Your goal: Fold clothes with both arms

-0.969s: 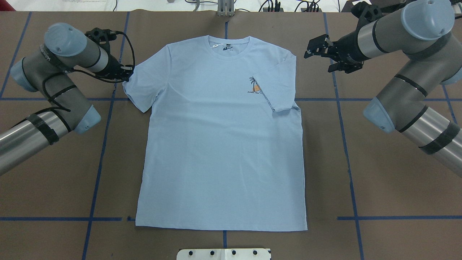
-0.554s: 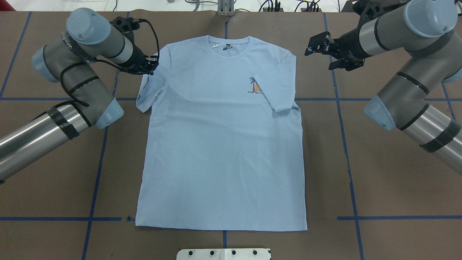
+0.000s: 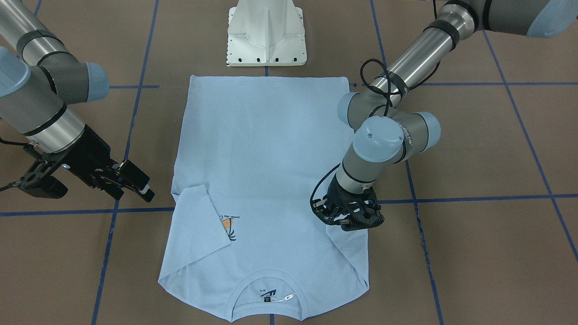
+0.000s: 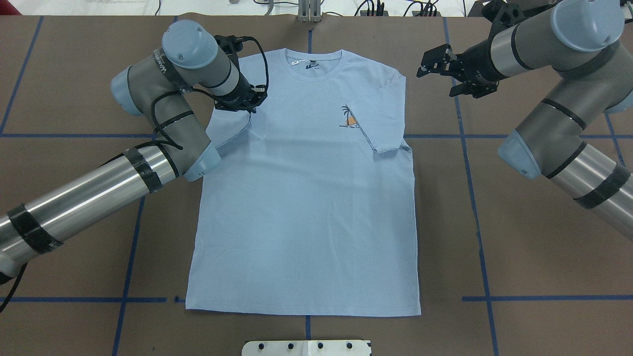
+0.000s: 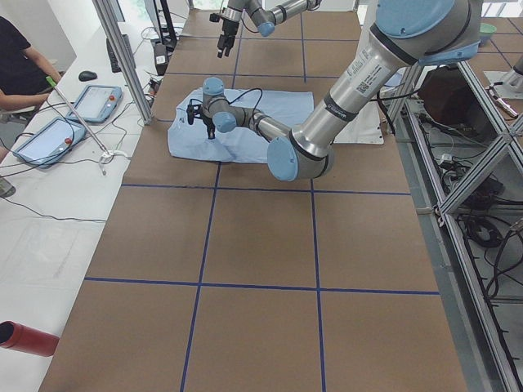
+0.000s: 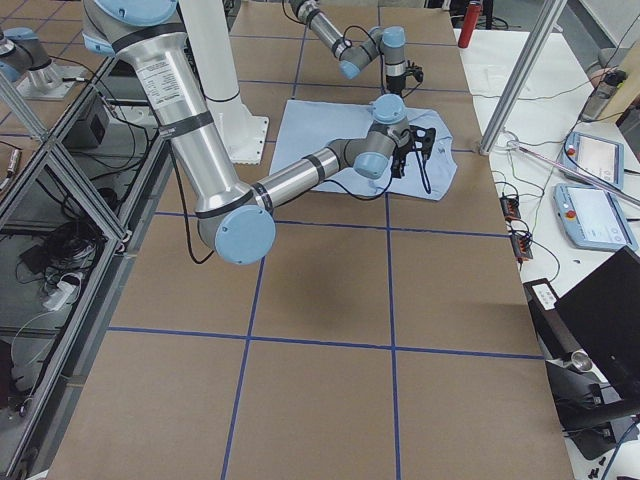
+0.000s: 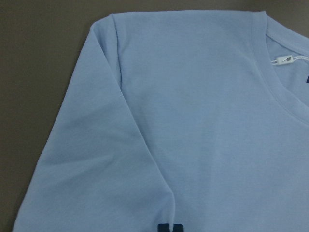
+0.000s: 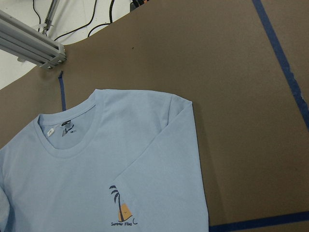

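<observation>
1. Light blue cotton: the T-shirt (image 4: pixel 306 212) lies flat and front up on the table (image 4: pixel 519 247). Its collar (image 4: pixel 312 64) is at the end far from the robot's white base (image 3: pixel 266 36).
2. The step in hand looks like folding the sleeves in. The right sleeve (image 4: pixel 383 113), on the right arm's side of the collar, already lies across the chest, its edge over part of the palm print (image 4: pixel 350 118).
3. The left gripper (image 4: pixel 247 106) sits over the chest just below the collar on the left arm's side. Its fingers are pinched together on the left sleeve (image 4: pixel 227 128), which rises from the table in a loose fold.
4. The right gripper (image 4: pixel 436 81) hangs off the cloth, out beyond the shoulder from the collar, with its fingers apart and nothing between them.
5. Next, I judge, the left sleeve wants laying flat over the chest below the collar. Let go low, so that the hem does not curl back.
6. Brown paper covers the table, marked in squares by blue tape (image 4: pixel 474 212).
7. Beyond the collar end stands a white side table with tablets (image 5: pixel 94 102), and a person (image 5: pixel 20 65) sits there.
</observation>
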Robot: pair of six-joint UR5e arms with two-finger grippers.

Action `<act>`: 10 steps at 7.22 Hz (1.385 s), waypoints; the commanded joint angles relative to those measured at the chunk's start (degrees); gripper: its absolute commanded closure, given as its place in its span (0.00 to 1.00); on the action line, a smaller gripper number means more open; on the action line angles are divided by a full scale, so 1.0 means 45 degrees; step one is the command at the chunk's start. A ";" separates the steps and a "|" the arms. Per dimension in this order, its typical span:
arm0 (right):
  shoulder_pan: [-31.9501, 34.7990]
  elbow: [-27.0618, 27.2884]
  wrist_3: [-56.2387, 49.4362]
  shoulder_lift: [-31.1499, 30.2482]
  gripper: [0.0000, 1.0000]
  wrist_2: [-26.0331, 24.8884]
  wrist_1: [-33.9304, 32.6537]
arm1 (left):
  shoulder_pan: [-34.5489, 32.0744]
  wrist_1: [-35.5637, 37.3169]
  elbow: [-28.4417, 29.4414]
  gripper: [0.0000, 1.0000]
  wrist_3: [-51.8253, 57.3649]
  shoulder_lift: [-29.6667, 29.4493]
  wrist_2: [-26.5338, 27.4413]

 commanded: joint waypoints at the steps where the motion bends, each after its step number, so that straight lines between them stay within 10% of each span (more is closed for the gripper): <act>1: 0.0004 0.0093 0.0000 0.0020 0.00 0.0015 0.0051 | 0.0114 -0.0077 0.0482 0.99 -0.0117 -0.0422 0.0327; 3: -0.0034 0.0151 0.0039 -0.0038 0.00 -0.0042 0.0071 | 0.0115 -0.0077 0.0288 0.28 -0.0895 -0.0715 0.0308; 7: -0.2328 0.2624 0.3247 -0.1167 0.00 -0.0159 -0.0416 | 0.0719 0.0567 -0.6765 0.25 -0.2325 0.3235 0.0171; 10: -0.8143 0.6841 0.5556 -0.3823 0.03 -0.5928 -0.3876 | 0.0915 0.0567 -0.8483 0.25 -0.2344 0.4714 0.0288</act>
